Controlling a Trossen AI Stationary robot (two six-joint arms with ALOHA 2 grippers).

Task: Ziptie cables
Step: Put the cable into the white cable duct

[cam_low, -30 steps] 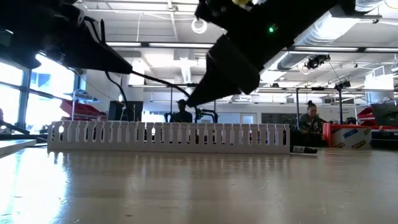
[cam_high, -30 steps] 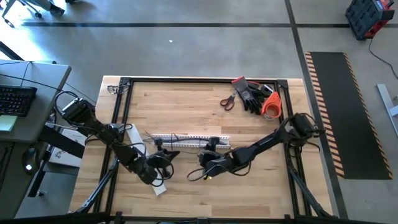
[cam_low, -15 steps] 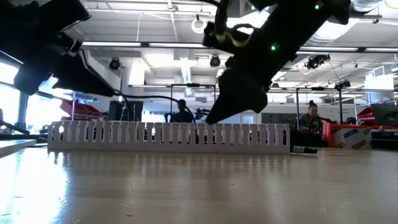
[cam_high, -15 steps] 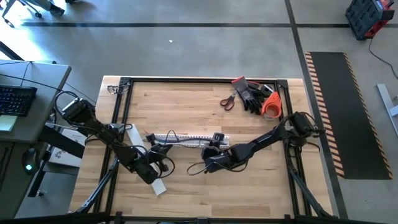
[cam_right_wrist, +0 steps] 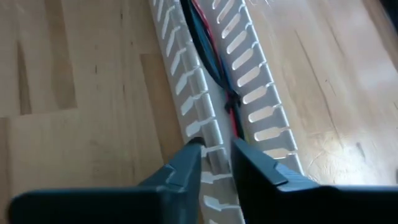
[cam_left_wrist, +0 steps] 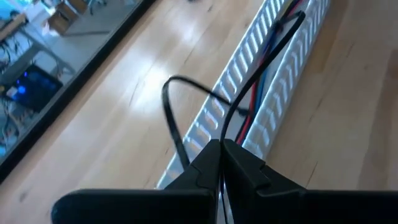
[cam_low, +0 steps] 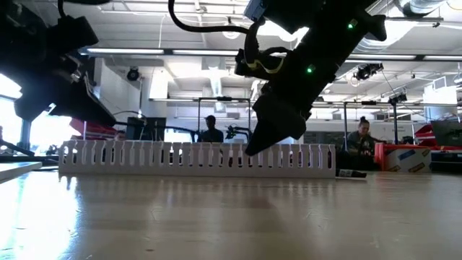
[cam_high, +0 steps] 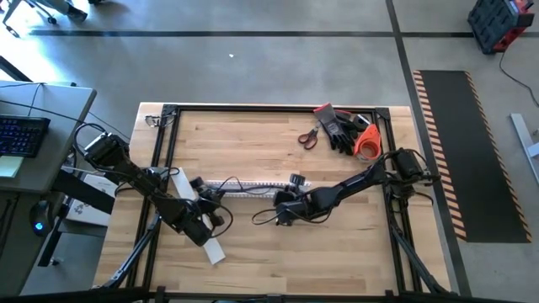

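- Cables [cam_right_wrist: 208, 43] lie bundled lengthwise inside the white slotted channel [cam_high: 253, 186] at mid-table, in the centre of the high view; red, blue and dark strands show between its walls in both wrist views.
- Left gripper [cam_left_wrist: 222, 163], at the lower left of the high view beside the channel's left end, has its fingers pressed together on a thin black strand, apparently a zip tie [cam_left_wrist: 186, 99], which loops up and runs over the channel.
- Right gripper [cam_right_wrist: 216, 163] has moved a little over the last second at the channel's right part, and its fingers have narrowed; they now straddle one channel wall with a small gap left.
- I cannot tell whether those fingers grip the wall or only bracket it.
- Judging by this, the right arm is bracing the channel so the left can work the tie around the bundle; a cinched tie is visible on it.
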